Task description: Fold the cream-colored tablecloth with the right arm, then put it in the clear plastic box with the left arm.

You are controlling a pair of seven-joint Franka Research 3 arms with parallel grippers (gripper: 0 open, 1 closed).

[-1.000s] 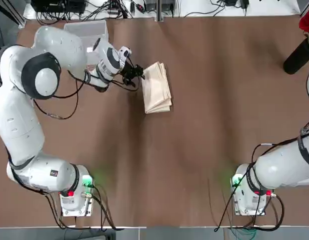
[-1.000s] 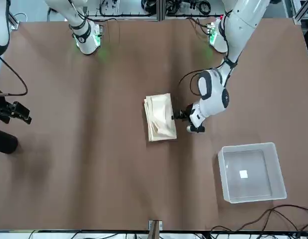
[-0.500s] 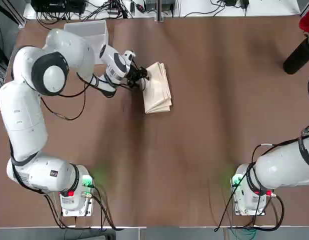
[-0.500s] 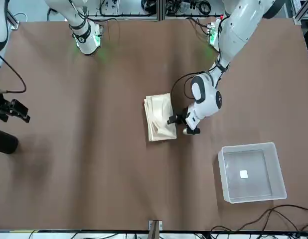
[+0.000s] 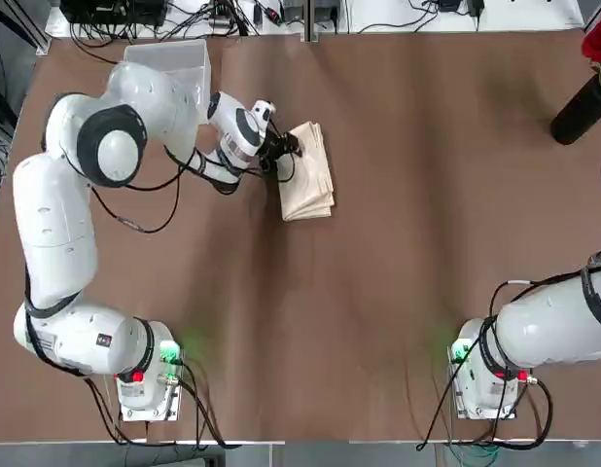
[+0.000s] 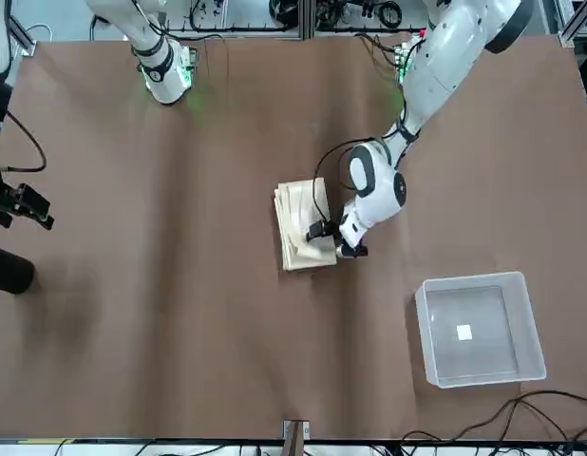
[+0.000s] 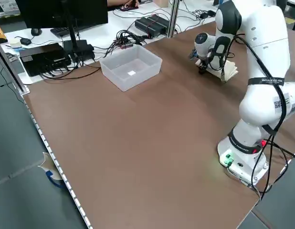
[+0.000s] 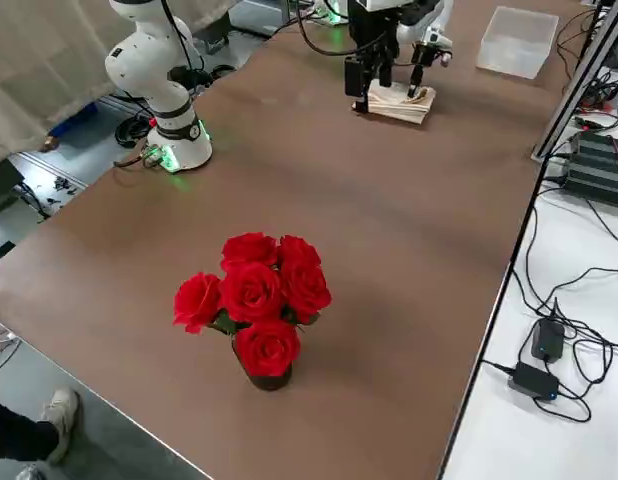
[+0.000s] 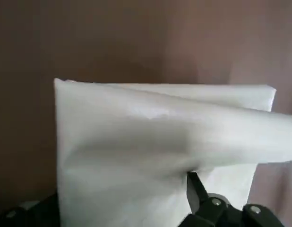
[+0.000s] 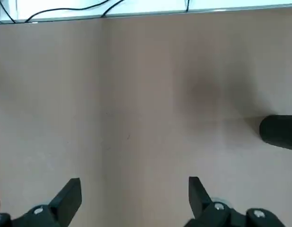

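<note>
- On the table, cream cloth (image 6: 298, 214) laid out as folded stack, layered edges showing, upper layer bulged into a rounded fold.
- Left gripper (image 5: 290, 148) placed at cloth's side, fingers spread, cloth between them, not clamped.
- Right gripper (image 6: 48, 217) held near vase, released, nothing gripped.
- Clear box (image 6: 480, 329) set apart from cloth, white label inside; partly covered by left arm (image 5: 116, 141) in top view.
- Black vase (image 5: 581, 109) filled with red roses (image 8: 254, 290).
- Cables (image 8: 579, 340) strewn beyond table edge.

the folded cream cloth (image 6: 299, 233) lies apart from the plastic box (image 6: 481, 330).
</note>
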